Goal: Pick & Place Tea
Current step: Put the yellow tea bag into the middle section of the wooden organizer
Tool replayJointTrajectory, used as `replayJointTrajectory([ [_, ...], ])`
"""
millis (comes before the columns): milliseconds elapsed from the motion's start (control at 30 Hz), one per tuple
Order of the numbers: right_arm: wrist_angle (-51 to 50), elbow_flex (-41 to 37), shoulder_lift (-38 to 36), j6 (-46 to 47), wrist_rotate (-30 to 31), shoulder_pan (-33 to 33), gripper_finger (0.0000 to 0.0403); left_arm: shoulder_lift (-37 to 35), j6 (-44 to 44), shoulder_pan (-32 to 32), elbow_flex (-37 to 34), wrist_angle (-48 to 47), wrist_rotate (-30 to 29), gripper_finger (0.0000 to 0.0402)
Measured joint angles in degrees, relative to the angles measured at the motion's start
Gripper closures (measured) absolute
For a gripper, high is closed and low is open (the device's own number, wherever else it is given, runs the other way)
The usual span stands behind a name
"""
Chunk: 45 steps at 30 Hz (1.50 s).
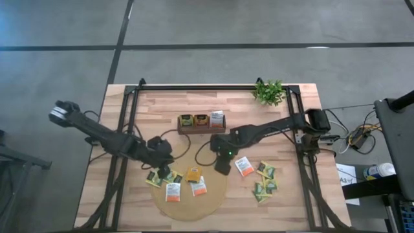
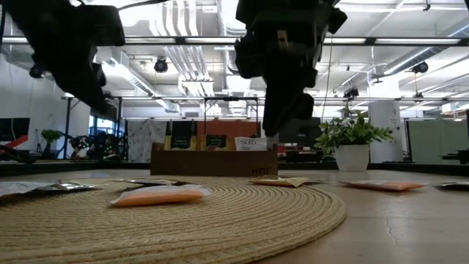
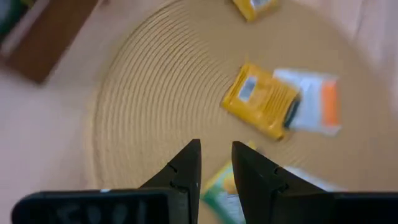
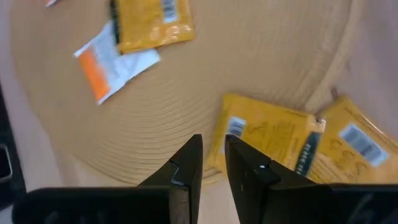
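Over round mat [image 1: 194,194], both pincers [image 1: 162,155] [image 1: 222,165] tilted down, empty.

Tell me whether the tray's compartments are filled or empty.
Filled: the wooden tray shows upright tea sachets in all three compartments.

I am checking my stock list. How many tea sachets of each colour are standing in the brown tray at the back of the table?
Yellow or yellow-green sachets: 2
White sachet: 1
Total in the tray: 3
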Motion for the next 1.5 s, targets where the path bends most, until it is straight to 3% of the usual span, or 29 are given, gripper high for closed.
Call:
replayJointTrajectory([
  [100,1.0,0.0,0.0,-1.0,0.0,0.1,0.0335,2.6,7.9,0.0,0.0,0.2,0.0,0.0317],
  [400,9.8,0.0,0.0,-3.5,-0.4,-0.2,0.0335,13.0,14.9,-2.3,3.0,9.6,0.4,0.0317],
  [567,12.0,0.0,0.9,-6.1,-1.3,0.9,0.0335,20.0,15.8,-5.1,6.9,9.5,-2.5,0.0317],
  [700,19.1,-0.1,5.9,-4.9,-8.6,1.3,0.0335,23.9,15.1,-7.4,10.0,9.0,-4.0,0.0317],
  [933,32.2,-0.1,10.2,-0.8,-9.0,1.8,0.0335,25.5,9.4,-10.9,14.2,5.6,-6.2,0.0317],
  [1200,32.2,0.4,14.7,-3.1,-9.5,1.7,0.0336,29.0,8.6,-12.2,14.2,6.8,-8.3,0.0317],
  [1500,32.1,1.1,15.4,-5.6,-9.4,1.7,0.0336,33.6,13.8,-12.7,16.5,8.3,-9.5,0.0317],
])
